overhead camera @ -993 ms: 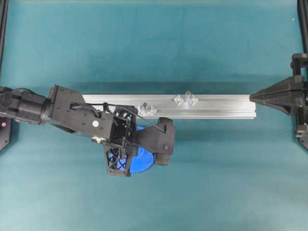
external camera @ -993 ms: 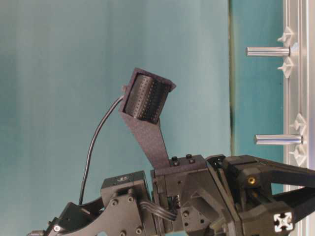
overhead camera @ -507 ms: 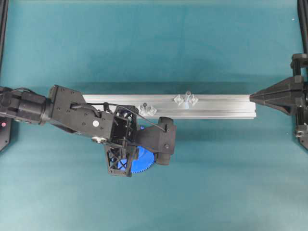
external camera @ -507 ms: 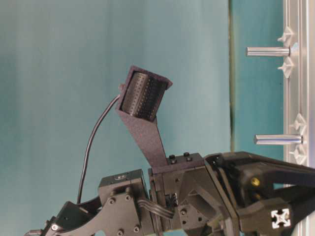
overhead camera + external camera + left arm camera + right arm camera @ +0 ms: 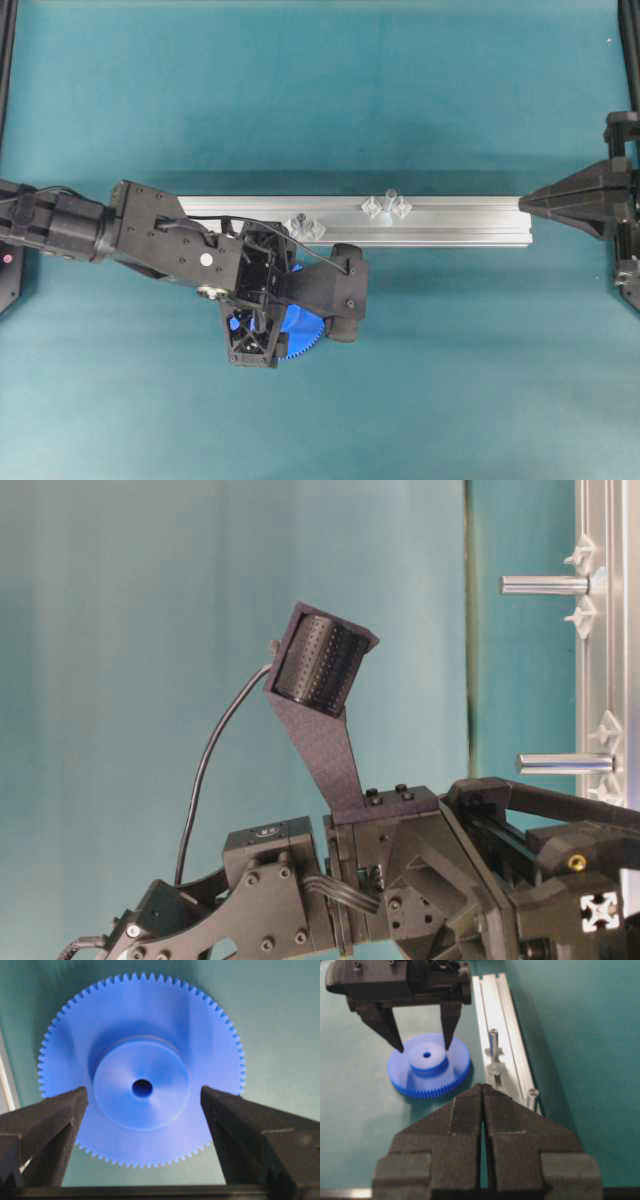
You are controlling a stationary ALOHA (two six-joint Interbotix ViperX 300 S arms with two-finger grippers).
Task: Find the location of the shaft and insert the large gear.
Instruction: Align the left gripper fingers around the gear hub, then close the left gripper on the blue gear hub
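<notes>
The large gear (image 5: pixel 142 1067) is a bright blue toothed disc lying flat on the teal mat, hub up, just in front of the aluminium rail (image 5: pixel 450 220). My left gripper (image 5: pixel 143 1092) hangs over it, open. Its fingers (image 5: pixel 446 1030) stand either side of the raised hub with a gap on both sides. Under the left arm only the gear's rim (image 5: pixel 303 335) shows from overhead. The shaft (image 5: pixel 388 200), a pale upright pin between two diamond mounts, stands on the rail right of the gear. It also shows as the nearer shaft (image 5: pixel 532 1096). My right gripper (image 5: pixel 483 1086) is shut and empty at the rail's right end.
A second, dark-tipped pin (image 5: pixel 302 222) with its own mounts stands on the rail close to the left arm's wrist. The same pin (image 5: pixel 493 1042) is the farther one in the right wrist view. Black frame posts (image 5: pixel 6 60) run along both side edges of the mat.
The left gripper's jaws have spread from shut to wide open around the gear's hub, and the wrist has shifted slightly. The gear and the right arm have stayed put.
</notes>
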